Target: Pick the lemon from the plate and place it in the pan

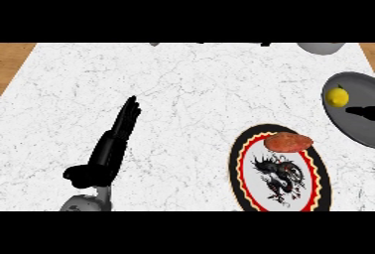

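The small round yellow lemon [337, 96] already lies in the dark grey round pan [354, 124] at far right, well apart from the black left hand [110, 149], which rests open with fingers straight; the right hand's fingers show at the right edge, over the pan.

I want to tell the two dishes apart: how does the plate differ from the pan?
The plate is white with a red and black rim and a dark dragon figure; the pan is plain grey. The plate carries a reddish-brown food; the pan holds the lemon. The bottom edge of the view cuts the plate; the right edge cuts the pan. Both sit on the counter.
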Tool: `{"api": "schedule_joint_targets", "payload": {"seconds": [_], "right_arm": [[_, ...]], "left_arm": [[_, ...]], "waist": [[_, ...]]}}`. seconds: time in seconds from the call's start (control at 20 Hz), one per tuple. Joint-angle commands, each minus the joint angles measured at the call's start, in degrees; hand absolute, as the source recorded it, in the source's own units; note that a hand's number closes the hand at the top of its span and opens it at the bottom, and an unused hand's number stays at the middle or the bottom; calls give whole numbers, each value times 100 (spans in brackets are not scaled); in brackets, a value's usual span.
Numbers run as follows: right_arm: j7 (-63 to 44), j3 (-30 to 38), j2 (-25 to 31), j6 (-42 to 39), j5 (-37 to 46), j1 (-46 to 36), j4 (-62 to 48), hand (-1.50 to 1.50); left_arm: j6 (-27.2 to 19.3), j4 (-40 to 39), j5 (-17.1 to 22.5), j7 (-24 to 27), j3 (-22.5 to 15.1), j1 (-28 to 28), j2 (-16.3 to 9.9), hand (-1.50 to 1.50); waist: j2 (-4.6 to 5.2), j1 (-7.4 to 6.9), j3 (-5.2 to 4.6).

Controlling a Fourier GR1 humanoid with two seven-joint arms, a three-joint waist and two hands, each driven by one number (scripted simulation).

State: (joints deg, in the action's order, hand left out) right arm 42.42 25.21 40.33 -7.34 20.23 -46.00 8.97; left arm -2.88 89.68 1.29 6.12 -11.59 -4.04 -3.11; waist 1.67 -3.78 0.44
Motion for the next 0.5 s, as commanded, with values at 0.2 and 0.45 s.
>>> {"api": "schedule_joint_targets", "payload": {"seconds": [0.2,0.45], "right_arm": [[182,488,809,-1975,-531,284,-366,-150],[648,344,1060,-3070,-448,749,-221,-150]], "left_arm": [[-19,-107,17,-19,177,-69,-66,0],[112,33,149,-7,263,64,-176,0]], "waist": [[-15,130,-1],[-35,154,11]]}}
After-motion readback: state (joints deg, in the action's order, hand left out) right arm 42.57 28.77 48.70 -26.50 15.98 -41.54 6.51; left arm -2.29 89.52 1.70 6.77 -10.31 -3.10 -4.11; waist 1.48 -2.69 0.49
